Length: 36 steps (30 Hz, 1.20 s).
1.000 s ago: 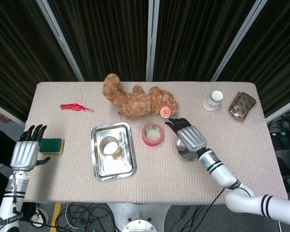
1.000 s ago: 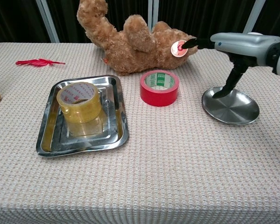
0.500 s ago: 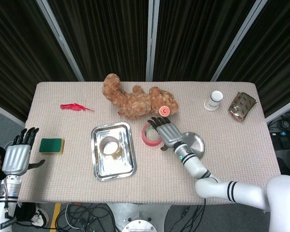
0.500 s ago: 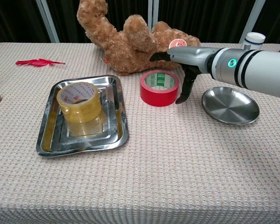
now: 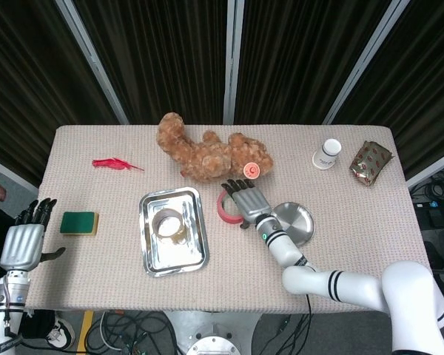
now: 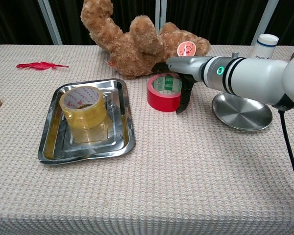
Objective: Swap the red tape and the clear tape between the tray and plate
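Right hand [image 6: 183, 78] hovers over red tape roll [image 6: 166, 92] on the cloth btwn tray [image 6: 122, 128] & plate [image 6: 242, 112], fingers spread w/ thumb down its side, not yet pinching; roll prob. light, stiff, slick-sided, so grip across rim thru core.

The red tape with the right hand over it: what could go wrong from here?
The right hand is spread over the red tape without a clear grip, so the roll may slip or roll away. The teddy bear lies right behind the tape, so the fingers could catch it. The clear tape takes up only part of the tray, leaving some room.
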Tool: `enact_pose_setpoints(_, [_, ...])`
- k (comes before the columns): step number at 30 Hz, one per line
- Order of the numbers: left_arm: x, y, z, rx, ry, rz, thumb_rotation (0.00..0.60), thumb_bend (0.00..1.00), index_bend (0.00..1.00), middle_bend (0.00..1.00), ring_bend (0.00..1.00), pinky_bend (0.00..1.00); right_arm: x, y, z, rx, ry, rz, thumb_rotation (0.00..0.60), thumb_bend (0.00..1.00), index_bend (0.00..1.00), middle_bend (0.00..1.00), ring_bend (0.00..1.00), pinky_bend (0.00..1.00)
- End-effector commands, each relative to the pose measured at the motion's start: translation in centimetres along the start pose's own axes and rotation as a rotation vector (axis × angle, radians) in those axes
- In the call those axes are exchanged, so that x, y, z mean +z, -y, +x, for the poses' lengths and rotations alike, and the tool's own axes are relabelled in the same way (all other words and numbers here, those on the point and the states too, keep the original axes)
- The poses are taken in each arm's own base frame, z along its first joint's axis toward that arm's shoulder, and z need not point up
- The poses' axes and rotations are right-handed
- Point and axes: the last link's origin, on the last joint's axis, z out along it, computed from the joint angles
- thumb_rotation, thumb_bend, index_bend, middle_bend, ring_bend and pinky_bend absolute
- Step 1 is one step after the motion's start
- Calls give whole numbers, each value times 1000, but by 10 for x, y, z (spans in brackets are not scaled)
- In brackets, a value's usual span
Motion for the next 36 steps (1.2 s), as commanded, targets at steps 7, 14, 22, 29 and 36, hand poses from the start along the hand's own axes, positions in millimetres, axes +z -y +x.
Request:
enact_pose_setpoints(7, [1, -2, 2, -4, 0, -6, 600, 75, 24, 61, 0, 152, 2, 6, -3, 12, -22, 7, 600, 29, 0, 146, 27, 77])
enact_pose_setpoints(14, [2, -4, 1, -12, 12, -6, 600, 74, 24, 60, 0, 152, 2, 7, -2, 23, -56, 7, 600, 140, 5, 366, 253, 380])
enact_pose_setpoints(22, [1, -4, 3, -14, 12, -8, 600, 75, 25, 60, 0, 153, -13, 1, 12, 48, -124, 37, 600, 184, 50, 435, 320, 458])
enact_pose_setpoints(29, [2, -8, 3, -18, 16, -20, 600, 74, 26, 60, 0, 153, -69, -35, 29, 48, -212, 13, 600, 183, 50, 436, 320, 458])
enact_pose_setpoints(36, [2, -13, 4, -29, 11, -39, 600, 74, 26, 60, 0, 153, -110, -79, 12, 22, -204, -79, 600, 184, 50, 434, 320, 458])
